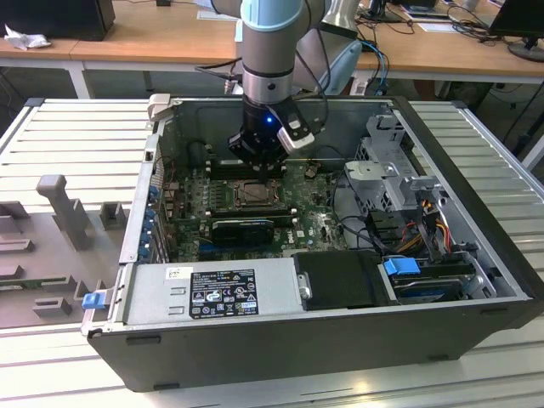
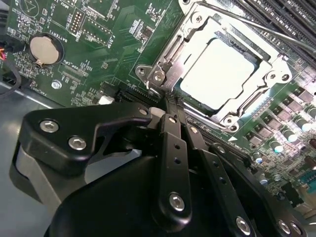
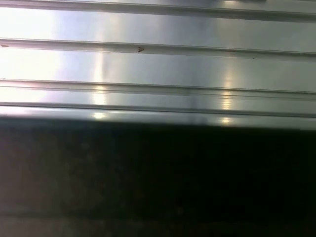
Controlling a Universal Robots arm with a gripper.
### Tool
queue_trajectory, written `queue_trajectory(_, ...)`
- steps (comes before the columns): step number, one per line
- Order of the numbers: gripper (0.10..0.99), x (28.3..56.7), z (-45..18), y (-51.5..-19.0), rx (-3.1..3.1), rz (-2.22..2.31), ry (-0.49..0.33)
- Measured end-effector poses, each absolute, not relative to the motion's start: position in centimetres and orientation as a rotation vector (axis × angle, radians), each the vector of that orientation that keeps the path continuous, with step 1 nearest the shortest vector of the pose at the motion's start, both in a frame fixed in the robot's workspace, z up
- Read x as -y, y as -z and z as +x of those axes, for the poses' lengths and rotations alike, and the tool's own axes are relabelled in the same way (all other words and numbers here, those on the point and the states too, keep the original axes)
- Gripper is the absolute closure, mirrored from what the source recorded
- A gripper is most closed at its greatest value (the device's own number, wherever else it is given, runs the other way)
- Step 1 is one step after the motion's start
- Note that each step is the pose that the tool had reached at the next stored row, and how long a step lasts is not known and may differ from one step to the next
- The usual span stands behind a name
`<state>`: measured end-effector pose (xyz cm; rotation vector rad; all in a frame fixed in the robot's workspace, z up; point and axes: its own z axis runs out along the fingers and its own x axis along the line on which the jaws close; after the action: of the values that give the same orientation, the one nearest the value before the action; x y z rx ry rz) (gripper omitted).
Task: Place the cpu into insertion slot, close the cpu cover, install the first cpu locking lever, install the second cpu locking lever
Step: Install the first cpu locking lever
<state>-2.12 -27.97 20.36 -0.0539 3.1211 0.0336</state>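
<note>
Risk, judged from here: scraping the green motherboard (image 2: 74, 64) with the gripper (image 2: 165, 114), poised right at the socket corner. Jaws pinched narrow, gripping nothing visible. Counted in the second wrist view, left to right: 1 coin battery (image 2: 44, 49), 1 cpu cover (image 2: 197, 37) lying closed around 1 cpu (image 2: 222, 74) seated in its slot

Robotics laboratory: an opened computer case (image 1: 340, 340) lies on a ribbed aluminium worktable (image 1: 76, 136), with wooden desks (image 1: 127, 38) carrying cables and monitors along the far side.
</note>
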Motion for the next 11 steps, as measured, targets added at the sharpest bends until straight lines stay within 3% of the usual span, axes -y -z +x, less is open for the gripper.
queue_trajectory(8, 0.980, 27.8, -2.1, -20.2, -3.121, -0.054, -0.038)
queue_trajectory(11, 0.980, 27.8, -2.1, -21.6, -3.121, -0.054, -0.037)
